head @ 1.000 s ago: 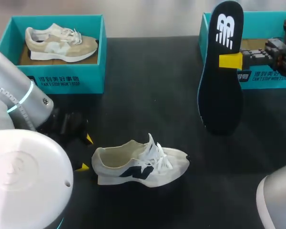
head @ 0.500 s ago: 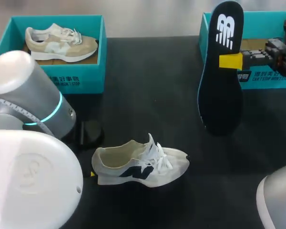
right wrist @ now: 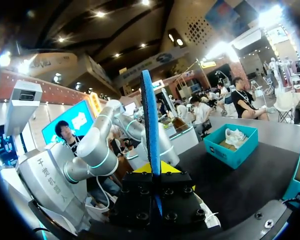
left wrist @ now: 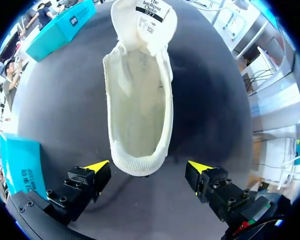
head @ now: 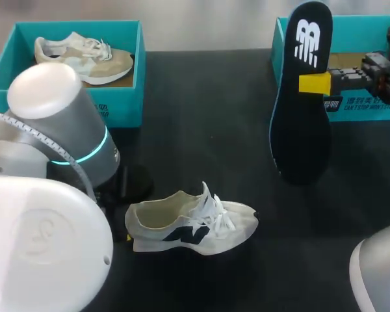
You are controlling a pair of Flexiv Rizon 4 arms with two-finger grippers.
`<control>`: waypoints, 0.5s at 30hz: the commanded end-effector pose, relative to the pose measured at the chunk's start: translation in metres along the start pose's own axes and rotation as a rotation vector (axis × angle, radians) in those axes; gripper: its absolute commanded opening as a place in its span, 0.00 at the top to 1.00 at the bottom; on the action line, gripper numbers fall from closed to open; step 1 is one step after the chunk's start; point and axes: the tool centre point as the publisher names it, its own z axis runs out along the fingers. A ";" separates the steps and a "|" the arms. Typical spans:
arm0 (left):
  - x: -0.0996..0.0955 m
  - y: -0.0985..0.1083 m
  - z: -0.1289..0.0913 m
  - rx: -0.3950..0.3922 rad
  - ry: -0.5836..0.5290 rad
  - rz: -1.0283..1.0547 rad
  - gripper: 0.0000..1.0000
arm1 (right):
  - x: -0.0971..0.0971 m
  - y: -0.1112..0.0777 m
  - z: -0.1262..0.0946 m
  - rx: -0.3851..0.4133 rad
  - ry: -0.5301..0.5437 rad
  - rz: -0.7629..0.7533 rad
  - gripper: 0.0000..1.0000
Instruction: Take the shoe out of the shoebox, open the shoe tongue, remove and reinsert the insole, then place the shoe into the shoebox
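Shoe (head: 188,227) lay out on the surface (head: 208,97). Insole (head: 302,97) was removed and stood upright beyond the shoe, clamped in right pincer (right wrist: 152,167). Left pincer (left wrist: 148,166) was apart, flanking its heel. Remaining: reinsertion, boxing.

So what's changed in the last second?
The left arm swung inward toward the shoe; the left gripper is open at its heel, gripping nothing. The shoe stayed put, and the right gripper kept the insole clamped.
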 end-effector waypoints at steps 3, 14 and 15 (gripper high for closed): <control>-0.002 -0.012 -0.036 0.000 -0.014 0.007 0.00 | -0.003 0.003 0.003 0.005 0.003 0.000 1.00; -0.028 -0.051 -0.040 0.054 -0.030 0.045 0.00 | -0.003 0.003 0.003 0.005 0.003 0.000 1.00; -0.031 -0.055 -0.037 0.052 -0.015 0.050 0.00 | -0.003 0.003 0.003 0.005 0.003 0.000 1.00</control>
